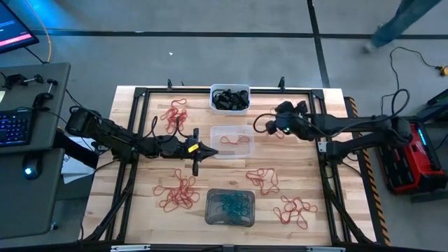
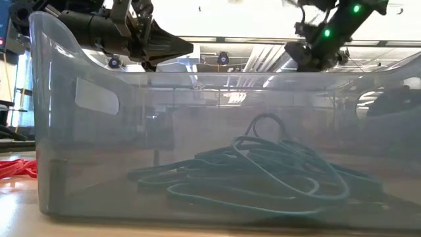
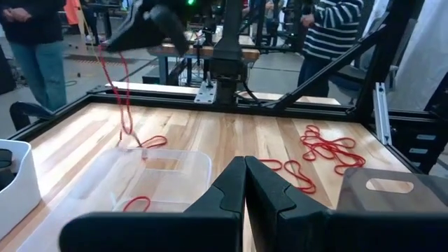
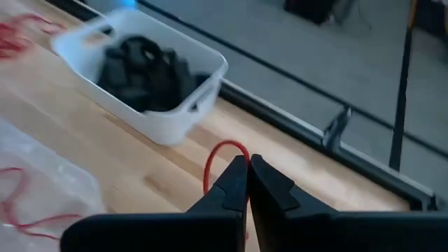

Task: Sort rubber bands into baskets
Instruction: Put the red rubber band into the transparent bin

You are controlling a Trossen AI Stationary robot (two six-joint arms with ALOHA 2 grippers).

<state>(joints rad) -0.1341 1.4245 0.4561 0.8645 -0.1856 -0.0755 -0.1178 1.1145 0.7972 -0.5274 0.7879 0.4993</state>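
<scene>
Two dark jointed arms, black tapered fingers (image 3: 231, 203), green indicator lights

The surface (image 1: 294, 183) is pale, smooth wood. Plastic baskets: opaque white (image 1: 229, 99), clear (image 1: 231, 142), frosted grey (image 1: 229, 208). Thin rubber bands (image 1: 178, 194) look matt.

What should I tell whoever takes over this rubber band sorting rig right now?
Right gripper: shut on a red rubber band, raised by the clear basket.
Left gripper: shut, empty, left of the clear basket.
Done: chunky black parts fill the white basket; teal bands lie in the grey basket; one red band is in the clear basket.
Left: red piles scattered on the table still need moving to the clear basket.
</scene>
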